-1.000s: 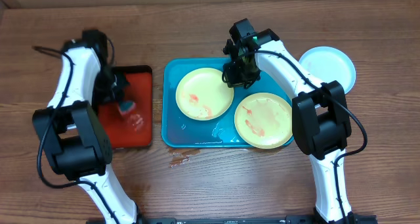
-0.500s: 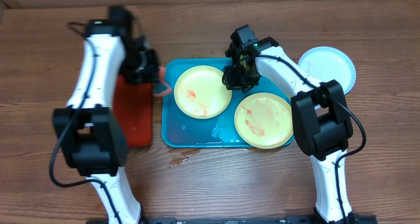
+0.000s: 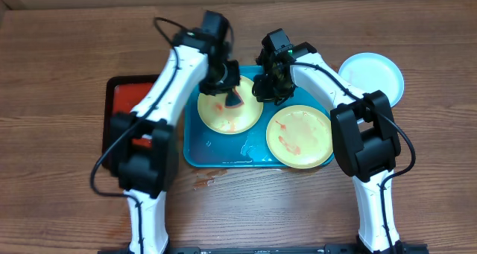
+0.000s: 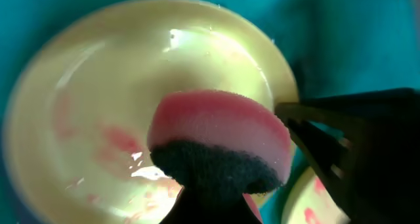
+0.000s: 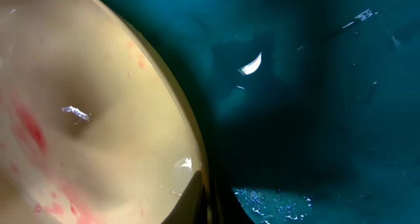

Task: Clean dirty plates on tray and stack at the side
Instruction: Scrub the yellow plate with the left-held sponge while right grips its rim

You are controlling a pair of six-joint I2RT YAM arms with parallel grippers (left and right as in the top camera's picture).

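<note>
Two fingers of the left gripper (image 3: 229,91) clamp a pink foam sponge with a dark scouring face (image 4: 220,142) over a smeared pale yellow-green round plastic plate (image 3: 222,114). The right gripper (image 3: 265,90) is closed on that plate's right rim. The plate lies in the large turquoise rectangular plastic tray (image 3: 223,157).

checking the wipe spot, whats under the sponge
A yellow plate with red smears, lying in the blue tray. The patch right below the sponge is covered, so smears there cannot be seen.
</note>
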